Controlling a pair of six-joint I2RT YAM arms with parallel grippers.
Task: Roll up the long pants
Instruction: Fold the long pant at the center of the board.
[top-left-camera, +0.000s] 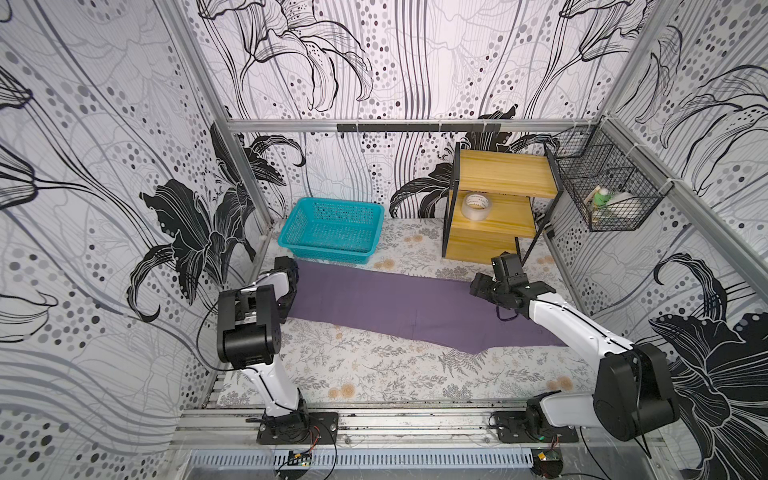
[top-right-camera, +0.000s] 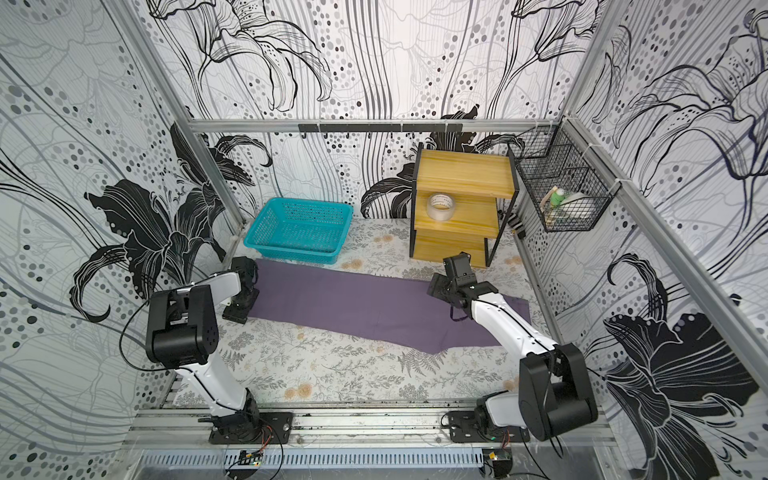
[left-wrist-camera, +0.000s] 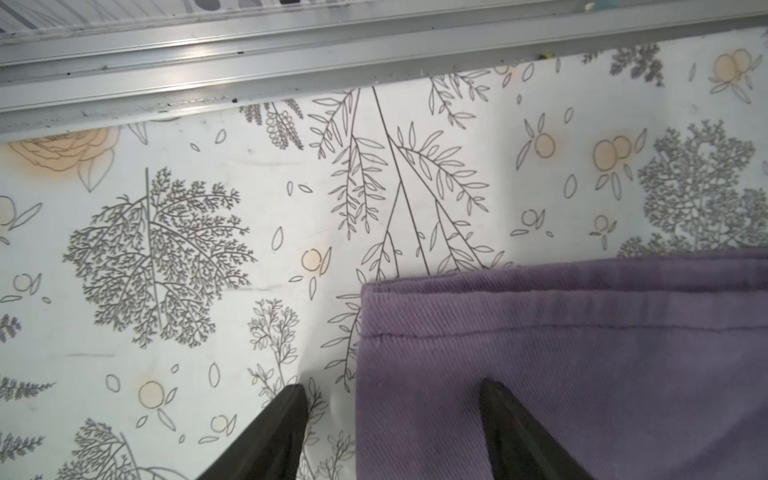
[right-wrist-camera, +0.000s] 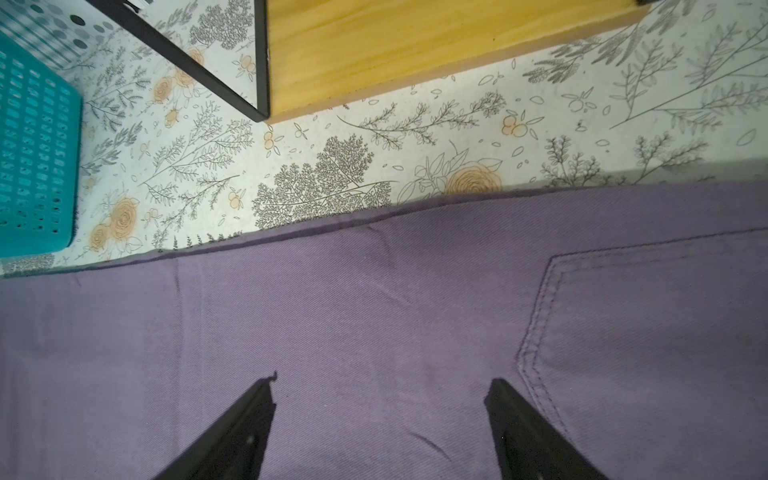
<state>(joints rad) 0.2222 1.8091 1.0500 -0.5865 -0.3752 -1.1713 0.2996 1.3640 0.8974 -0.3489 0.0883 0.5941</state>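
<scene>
Long pants (top-left-camera: 395, 299) flat on desk (top-left-camera: 374, 374). Left hand (left-wrist-camera: 393, 386) spread wide, straddling hem corner. Right hand (right-wrist-camera: 381, 381) spread wide over fabric beside back pocket (right-wrist-camera: 644, 332).

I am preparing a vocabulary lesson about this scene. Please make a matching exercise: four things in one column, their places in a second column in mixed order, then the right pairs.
Things:
1. long pants
2. teal basket
3. roll of tape
4. wire basket

Places:
a. on the middle board of the wooden shelf
b. hanging on the right wall
c. spread flat across the table
d. at the back, near the left wall

Pairs: 1-c, 2-d, 3-a, 4-b.
</scene>
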